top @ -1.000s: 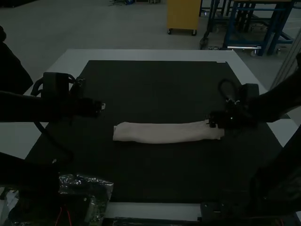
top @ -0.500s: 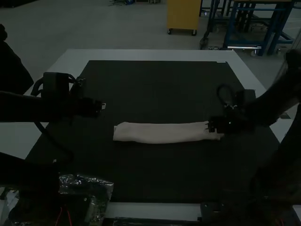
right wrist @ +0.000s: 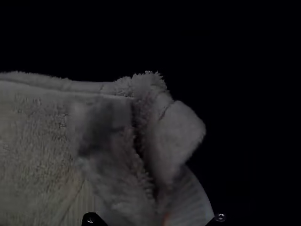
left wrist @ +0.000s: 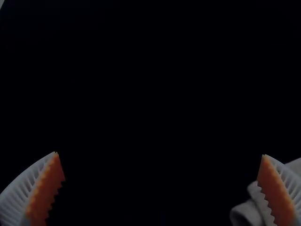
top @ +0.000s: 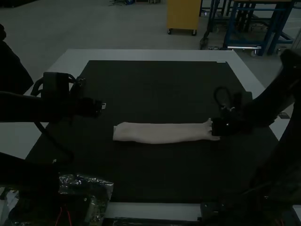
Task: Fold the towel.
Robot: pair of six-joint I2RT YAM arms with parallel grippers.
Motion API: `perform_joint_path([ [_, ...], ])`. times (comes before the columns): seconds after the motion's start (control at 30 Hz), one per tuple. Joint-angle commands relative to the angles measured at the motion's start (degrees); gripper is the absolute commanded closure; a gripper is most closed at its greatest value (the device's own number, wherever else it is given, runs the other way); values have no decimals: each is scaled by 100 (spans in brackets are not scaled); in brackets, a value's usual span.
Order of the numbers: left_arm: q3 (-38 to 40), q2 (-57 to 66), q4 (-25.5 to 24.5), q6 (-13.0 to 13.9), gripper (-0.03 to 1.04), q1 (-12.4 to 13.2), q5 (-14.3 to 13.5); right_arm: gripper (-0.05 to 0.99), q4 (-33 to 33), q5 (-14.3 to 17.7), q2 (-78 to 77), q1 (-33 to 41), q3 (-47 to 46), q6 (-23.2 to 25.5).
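Towel (top: pixel 162 133) lies on dark mat (top: pixel 150 174) on the worktop (top: pixel 150 54), around mid-mat, folded into a long narrow strip. Long axis runs left to right, roughly parallel to the mat's near and far edges; one short end points left toward the left arm's side, the other points right, into the right gripper (top: pixel 213 125). Left end fairly square, right end gathered and uneven. Near edge bows slightly toward near side, far edge straighter until the rise at the right end. Right gripper is at the towel's right end, fingers (right wrist: pixel 193 202) pinching the cloth; right wrist view has the pinched part bunched up in a fold between them, with the flatter fuzzy part extending alongside. Left gripper (top: pixel 103 106) is apart from the towel, just beyond its left end and a bit farther toward the far side, fingers (left wrist: pixel 45 190) spread wide, nothing between them; left wrist view has a pale towel corner behind one finger. Clear plastic (top: pixel 99 184) at near left, well apart from the towel.
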Motion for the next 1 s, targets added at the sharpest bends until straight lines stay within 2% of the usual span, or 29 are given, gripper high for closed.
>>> perform_joint_path([
  [0.0, 144, -39, 46, -57, 4, 19, 78, 96, -104, -397, -99, -88, 39, 85],
  [0.07, 144, -39, 46, -57, 4, 28, 104, 96, -157, -397, -249, -281, 92, 93],
  [0.27, 126, -39, 55, -66, 4, 10, 130, 96, -868, -432, -785, -712, 382, 14],
  [0.47, 12, -39, 134, -101, 4, 10, 130, 96, -1440, -634, -1330, -571, 566, 155],
  [0.7, -58, -39, 230, -101, 4, 19, 122, 96, -1352, -722, -1418, 290, 592, 920],
  [0.97, -129, -30, 354, -110, 4, 45, 148, 96, -675, -511, -1268, 1819, 733, 1816],
])
